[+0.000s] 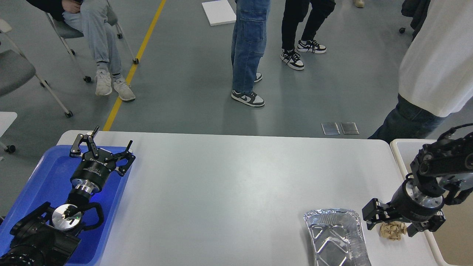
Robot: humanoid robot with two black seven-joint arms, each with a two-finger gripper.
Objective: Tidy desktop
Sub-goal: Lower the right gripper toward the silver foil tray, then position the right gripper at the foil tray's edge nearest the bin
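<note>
Large white-grey desktop (pixel 229 184) filling the middle of the head view, mostly bare. Near its right front edge, a foil tray (pixel 336 236), empty, and just beside it a crumpled beige paper ball (pixel 393 231).

Right pincer (pixel 390 225) low over the surface, pointing straight down over the paper ball; one finger toward the foil tray, the other on the far side of the ball. Touching or not: cannot tell, but the pincer is open.

Left pincer (pixel 105 149) over the blue tray (pixel 44 177) at the left edge, fingers spread wide, holding nothing.

Probably very light and soft, the paper ball, easily crushed and easily pushed away; best taken across its middle with a gentle close. Foil tray likely thin, light, slippery, easily bent; best gripped at the rolled rim. Beige bin (pixel 454 229) at right, near the ball.
</note>
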